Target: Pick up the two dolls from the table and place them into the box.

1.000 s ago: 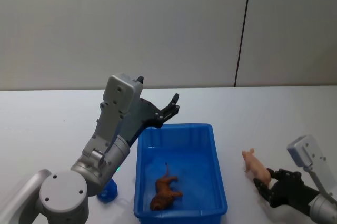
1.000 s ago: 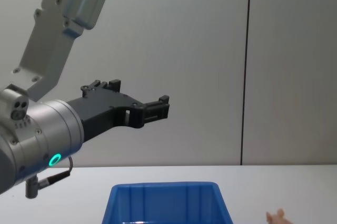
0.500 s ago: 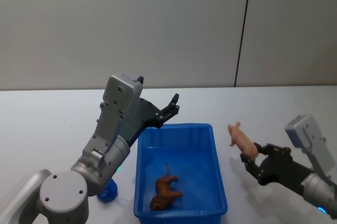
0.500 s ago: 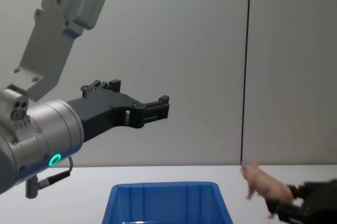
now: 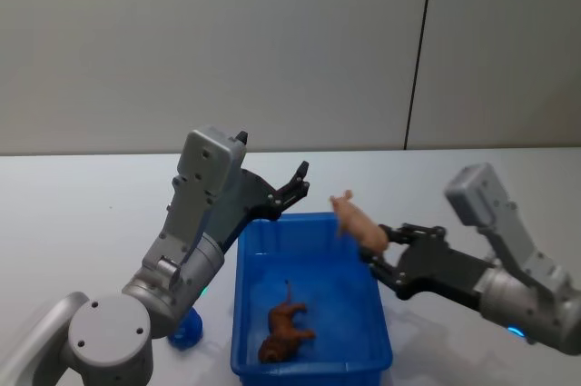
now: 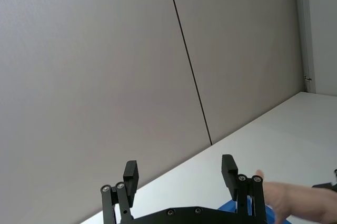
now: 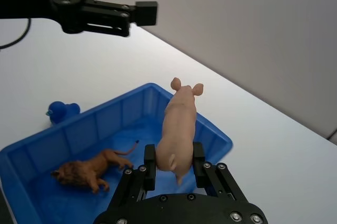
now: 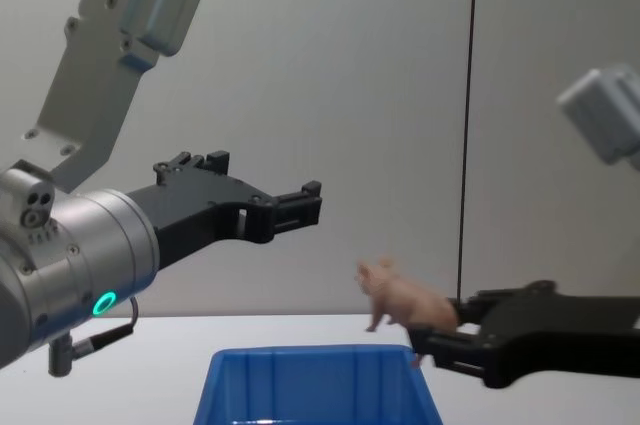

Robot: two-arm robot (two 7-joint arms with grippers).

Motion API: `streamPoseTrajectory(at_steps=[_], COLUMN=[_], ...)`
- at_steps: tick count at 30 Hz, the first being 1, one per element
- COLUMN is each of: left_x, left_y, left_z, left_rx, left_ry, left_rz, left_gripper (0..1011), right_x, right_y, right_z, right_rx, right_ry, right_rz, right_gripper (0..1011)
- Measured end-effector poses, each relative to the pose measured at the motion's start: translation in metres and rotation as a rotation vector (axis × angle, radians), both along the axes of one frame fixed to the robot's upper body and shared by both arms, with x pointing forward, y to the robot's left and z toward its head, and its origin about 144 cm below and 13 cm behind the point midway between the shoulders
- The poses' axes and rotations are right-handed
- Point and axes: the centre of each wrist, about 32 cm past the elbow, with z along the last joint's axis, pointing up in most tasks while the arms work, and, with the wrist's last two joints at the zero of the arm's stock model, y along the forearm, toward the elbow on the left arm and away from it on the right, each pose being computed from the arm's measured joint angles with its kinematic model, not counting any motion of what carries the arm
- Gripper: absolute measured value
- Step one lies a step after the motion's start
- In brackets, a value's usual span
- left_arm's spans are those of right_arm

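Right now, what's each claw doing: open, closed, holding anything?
Left claw: open, empty, up in the air.
Right claw: closed on the pink pig doll, above the box.

Raised: left arm point(image 5: 195, 213), elbow bent, forearm angled forward. Its left gripper point(image 5: 300, 179) hangs in the air, jaws apart, nothing between them. A green ring point(image 8: 103, 303) is lit on the wrist housing.

From the right side: right arm point(image 5: 508, 263), forearm sloping down toward centre, wrist about level. Its right gripper point(image 5: 376, 252) points left, fingers clamped on the hind end of the pig point(image 5: 358, 220), held aloft.
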Motion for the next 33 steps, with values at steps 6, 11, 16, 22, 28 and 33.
streamPoseTrajectory(at_steps=[6,11,16,22,28,33], left_x=[0.0,0.0,0.0,0.0,0.0,0.0], left_y=[0.0,0.0,0.0,0.0,0.0,0.0], left_z=[0.0,0.0,0.0,0.0,0.0,0.0], left_rx=[0.0,0.0,0.0,0.0,0.0,0.0], left_ry=[0.0,0.0,0.0,0.0,0.0,0.0], left_rz=[0.0,0.0,0.0,0.0,0.0,0.0], left_gripper=[1001,1001,1001,1000,1001,1001], right_x=[0.012,0.019,0.024,0.026,0.027,0.024], right_y=[0.017,0.026,0.032,0.032,0.021,0.01], right_z=[0.003,0.003,0.003,0.004,0.004,0.002], right_rx=[-0.014,-0.024,-0.033,-0.032,-0.023,-0.018], right_ry=[0.023,0.032,0.031,0.017,-0.004,-0.013], right_rz=[0.048,0.066,0.076,0.074,0.033,0.001], right_gripper=[423,626,763,900,1001,1001])
